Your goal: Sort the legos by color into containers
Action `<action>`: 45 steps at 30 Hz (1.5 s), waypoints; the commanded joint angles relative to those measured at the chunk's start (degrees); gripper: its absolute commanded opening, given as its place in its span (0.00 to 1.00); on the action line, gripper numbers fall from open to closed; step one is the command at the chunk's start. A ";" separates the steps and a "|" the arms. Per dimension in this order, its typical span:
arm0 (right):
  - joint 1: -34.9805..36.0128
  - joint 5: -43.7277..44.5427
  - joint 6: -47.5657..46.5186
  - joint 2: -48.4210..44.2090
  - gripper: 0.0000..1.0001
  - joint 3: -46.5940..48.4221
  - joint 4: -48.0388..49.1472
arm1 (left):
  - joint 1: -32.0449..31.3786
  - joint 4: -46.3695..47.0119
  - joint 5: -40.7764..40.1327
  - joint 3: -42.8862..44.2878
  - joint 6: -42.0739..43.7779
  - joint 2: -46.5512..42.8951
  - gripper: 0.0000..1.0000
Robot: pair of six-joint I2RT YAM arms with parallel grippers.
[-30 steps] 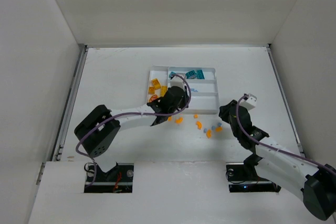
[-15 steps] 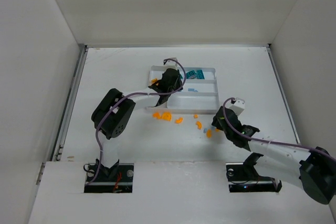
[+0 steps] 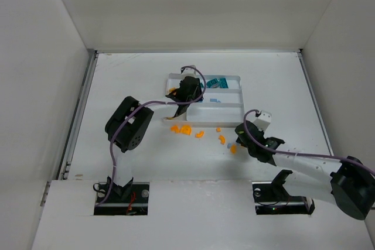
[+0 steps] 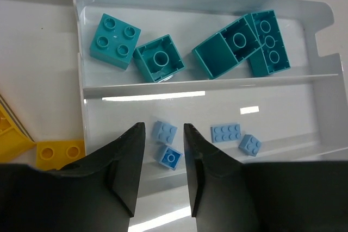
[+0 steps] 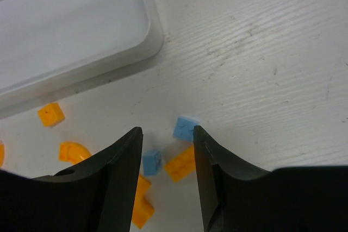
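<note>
The white tray [image 3: 239, 78] holds several teal legos [image 4: 160, 58] in its far long section and several light blue ones [image 4: 225, 132] in the middle section. Yellow-orange legos [image 4: 54, 153] lie in the narrow left section. My left gripper [image 4: 163, 134] is open and empty above the middle section, with a light blue lego [image 4: 170, 157] below the gap; in the top view the gripper [image 3: 190, 90] hangs over the tray. My right gripper [image 5: 167, 134] is open and empty just above two light blue legos [image 5: 152, 161] and an orange one [image 5: 181, 164] on the table.
More orange legos [image 3: 181, 129] lie loose on the table in front of the tray, some curved [image 5: 73, 150]. The tray's near corner [image 5: 155, 39] shows in the right wrist view. White walls enclose the table on three sides.
My left gripper has moved from above the tray's near part farther and down, to above the middle section. My right gripper has moved left and nearer, down over the loose legos.
</note>
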 commanded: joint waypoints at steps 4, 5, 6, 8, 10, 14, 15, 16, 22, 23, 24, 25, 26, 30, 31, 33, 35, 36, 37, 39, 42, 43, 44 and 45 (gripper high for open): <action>-1.75 2.45 1.21 3.07 0.49 4.57 -3.31 | -0.82 1.11 -1.17 -0.59 -0.77 -2.75 0.39; -2.20 2.19 1.21 3.43 0.48 4.75 -3.31 | -1.09 1.38 -1.44 -1.38 -0.77 -3.62 0.40; -2.55 1.84 1.12 3.78 0.48 5.01 -3.31 | -1.52 1.55 -1.96 -2.43 -0.95 -4.76 0.41; -3.25 1.05 1.03 4.13 0.47 5.19 -3.49 | -2.75 2.25 -2.84 -4.72 -0.86 -7.22 0.41; -4.13 -0.44 0.94 4.22 0.47 5.36 -4.01 | -4.33 3.22 -3.63 -7.44 -0.60 -10.12 0.41; -4.22 -2.56 2.34 2.21 0.40 4.75 -4.46 | -7.85 5.07 -4.08 -14.11 -0.51 -16.10 0.40; -4.22 -2.91 3.57 1.50 0.38 4.49 -4.54 | -8.64 5.59 -4.08 -15.96 -0.77 -17.42 0.40; -4.13 -3.00 4.88 0.97 0.38 4.22 -4.89 | -9.52 6.03 -4.08 -17.81 -1.12 -18.91 0.40; -3.87 -1.77 10.51 3.59 0.41 5.27 -8.05 | -14.00 8.14 -3.90 -27.92 -1.92 -28.76 0.40; -3.70 -1.25 11.57 4.56 0.38 5.71 -8.76 | -14.70 8.50 -3.90 -29.50 -2.00 -30.60 0.40; -3.61 -0.55 12.79 5.27 0.38 6.32 -9.63 | -15.41 8.85 -4.07 -30.99 -2.27 -32.44 0.40; -3.43 0.16 14.55 5.80 0.38 6.85 -10.86 | -16.11 9.11 -3.99 -32.40 -2.53 -34.11 0.40; -3.43 0.51 16.13 6.15 0.37 7.12 -11.66 | -16.99 9.38 -4.08 -33.63 -2.62 -35.87 0.40; -3.87 0.78 22.73 6.15 0.38 7.21 -12.37 | -19.01 9.91 -4.08 -38.12 -2.18 -42.81 0.40; -3.96 0.78 24.39 6.24 0.39 7.21 -12.45 | -19.28 9.91 -4.08 -39.17 -2.09 -44.57 0.40; -3.96 0.08 26.51 7.64 0.38 7.82 -12.63 | -19.46 9.82 -3.73 -41.11 -2.35 -47.91 0.40; -3.61 -0.27 27.66 9.57 0.40 9.05 -13.07 | -19.37 9.64 -3.72 -42.78 -2.36 -51.08 0.40; -3.61 -0.19 28.18 10.80 0.38 9.84 -13.33 | -19.28 9.73 -3.81 -43.66 -2.27 -52.57 0.40; -3.61 0.25 28.62 11.94 0.38 10.72 -14.03 | -19.02 9.56 -3.73 -44.36 -2.27 -53.89 0.40; -3.61 0.60 30.03 14.23 0.39 12.82 -16.22 | -18.58 9.29 -3.55 -45.50 -2.44 -56.27 0.40; -3.61 1.48 30.47 16.78 0.37 15.29 -18.25 | -18.23 8.50 -3.46 -46.56 -2.27 -59.08 0.40; -3.52 1.74 30.47 17.31 0.36 15.73 -18.78 | -18.23 8.50 -3.55 -46.74 -2.09 -59.79 0.40; -3.43 2.01 30.65 17.58 0.33 16.08 -19.22 | -18.05 8.50 -3.46 -46.83 -2.09 -59.97 0.40; -3.08 2.27 30.65 17.75 0.32 16.35 -19.48 | -17.96 8.50 -3.46 -46.92 -2.18 -60.14 0.40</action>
